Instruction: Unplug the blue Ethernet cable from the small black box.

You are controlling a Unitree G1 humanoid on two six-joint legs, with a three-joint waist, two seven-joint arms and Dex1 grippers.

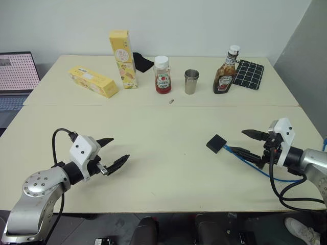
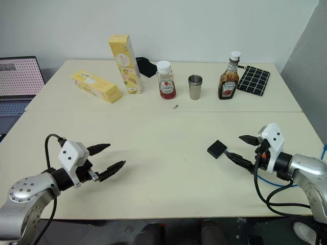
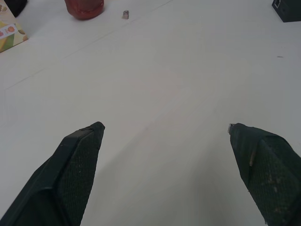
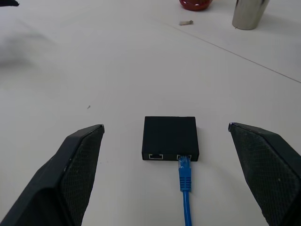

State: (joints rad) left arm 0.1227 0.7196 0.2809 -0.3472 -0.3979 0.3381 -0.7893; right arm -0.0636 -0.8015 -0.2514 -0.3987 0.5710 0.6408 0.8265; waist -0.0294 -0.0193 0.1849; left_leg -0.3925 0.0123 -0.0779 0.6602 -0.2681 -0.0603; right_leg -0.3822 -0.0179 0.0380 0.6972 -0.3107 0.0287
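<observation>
Blue Ethernet cable plugged into small black box — matte, flat

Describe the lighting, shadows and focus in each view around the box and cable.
Left eye view: even, soft light; the small black box casts hardly any shadow on the table.
Right wrist view: box and blue Ethernet cable are sharp, both ports readable; the right claw fingers look softer at the bottom corners.
Left wrist view: the pale tabletop looks washed out between the left claw fingers.
</observation>
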